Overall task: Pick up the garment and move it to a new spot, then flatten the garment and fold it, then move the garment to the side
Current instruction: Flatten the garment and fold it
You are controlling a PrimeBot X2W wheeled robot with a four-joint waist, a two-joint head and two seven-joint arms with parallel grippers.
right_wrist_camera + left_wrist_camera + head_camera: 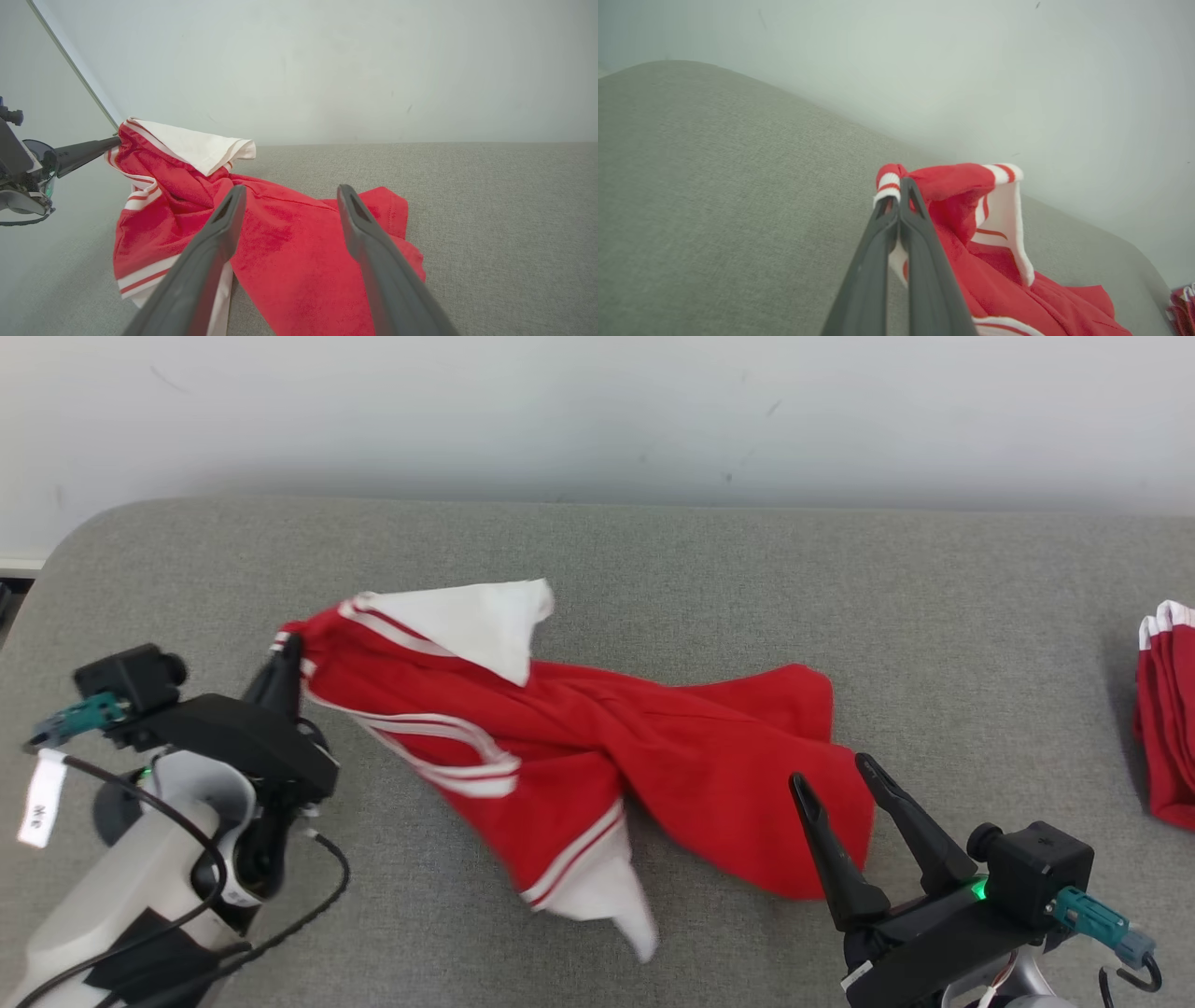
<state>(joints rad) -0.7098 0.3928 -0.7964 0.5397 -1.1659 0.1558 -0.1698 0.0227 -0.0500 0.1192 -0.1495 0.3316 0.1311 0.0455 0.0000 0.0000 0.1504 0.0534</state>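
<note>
One thin pinch by left gripper (289, 658) on crumpled red white-trimmed cloth garment (672, 747), right gripper (831, 772) wide and empty near it; liable to slip if tugged

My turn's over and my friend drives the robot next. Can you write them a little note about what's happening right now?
Left hand: shut on a striped corner of the crumpled red fabric garment with white stripes and panels, holding it raised.
Right hand: open, at the garment's right end, holding nothing.
Garment lies twisted on the grey fabric-covered surface; a red-and-white cloth pile sits far right.
Done: garment grasped. Left: flatten, fold, move aside.
</note>
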